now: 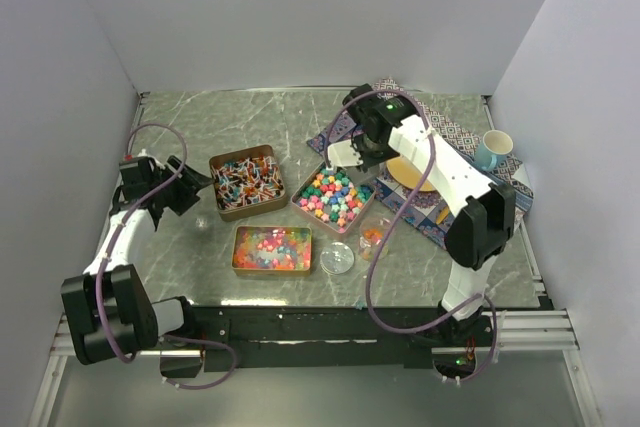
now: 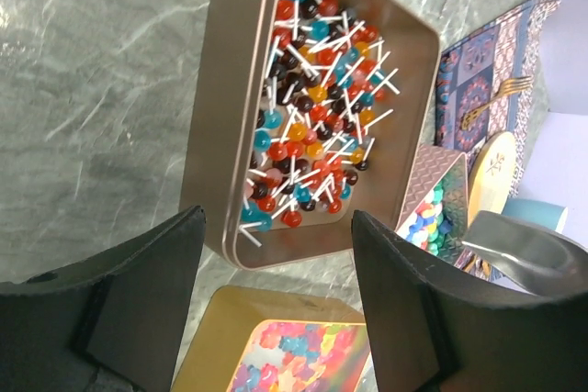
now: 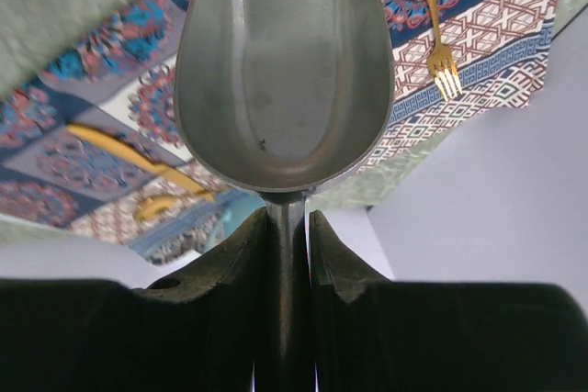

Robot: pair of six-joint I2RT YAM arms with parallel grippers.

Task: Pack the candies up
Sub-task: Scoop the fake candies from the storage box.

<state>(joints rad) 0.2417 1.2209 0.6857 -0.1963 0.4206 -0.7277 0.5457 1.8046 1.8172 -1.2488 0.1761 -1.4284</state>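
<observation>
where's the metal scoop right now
The scoop is clamped by its handle in the right gripper, right of centre in the top view, by the far edge of the pastel-candy tin.

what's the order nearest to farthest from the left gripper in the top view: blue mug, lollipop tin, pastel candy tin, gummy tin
From the left gripper:
1. lollipop tin, just to its right.
2. gummy tin, further right and closer to the arm bases.
3. pastel candy tin, mid-table, beyond both other tins.
4. blue mug, far right side.
</observation>
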